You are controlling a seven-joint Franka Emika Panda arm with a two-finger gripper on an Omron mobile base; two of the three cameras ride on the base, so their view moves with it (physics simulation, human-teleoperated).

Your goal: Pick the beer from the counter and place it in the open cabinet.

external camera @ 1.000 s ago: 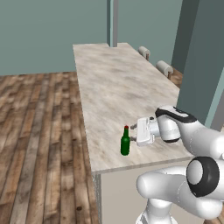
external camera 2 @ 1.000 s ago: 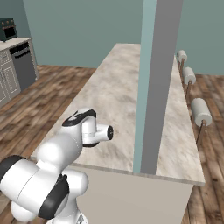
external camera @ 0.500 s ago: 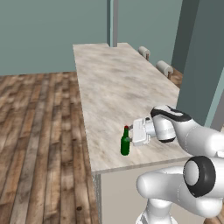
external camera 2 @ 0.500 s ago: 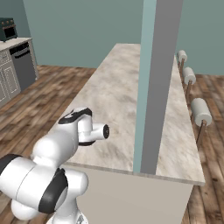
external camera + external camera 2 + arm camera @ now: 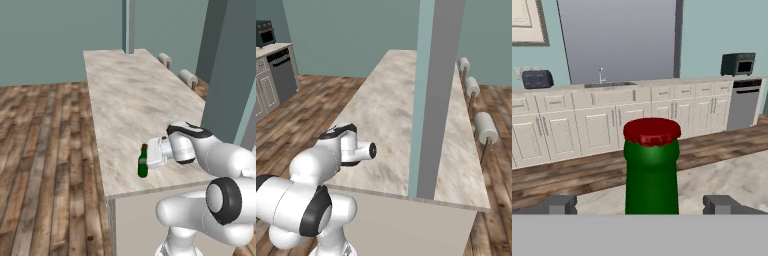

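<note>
A small dark green glass bottle of beer [image 5: 143, 163] with a narrow neck and a red cap stands upright near the front edge of the long counter of light beige-grey marbled stone [image 5: 130, 95], close to its corner over the brown plank floor [image 5: 45, 150]. In the hand view the bottle's neck and cap [image 5: 651, 165] rise dead centre, with one dark fingertip [image 5: 557, 204] low on each side of it and clear of the glass. The white arm's two-finger gripper [image 5: 148, 159] reaches level across the stone at the bottle's neck, jaws spread wide, nothing pinched between them. Beyond the bottle, the hand view takes in a run of cream panelled base cabinets [image 5: 612, 125], a sink tap [image 5: 601, 76], a dark toaster [image 5: 537, 78] and a dark toaster oven [image 5: 738, 63] along the far wall. Round white stools [image 5: 485, 128] line the counter's far side beside a tall teal pillar [image 5: 431, 95].
</note>
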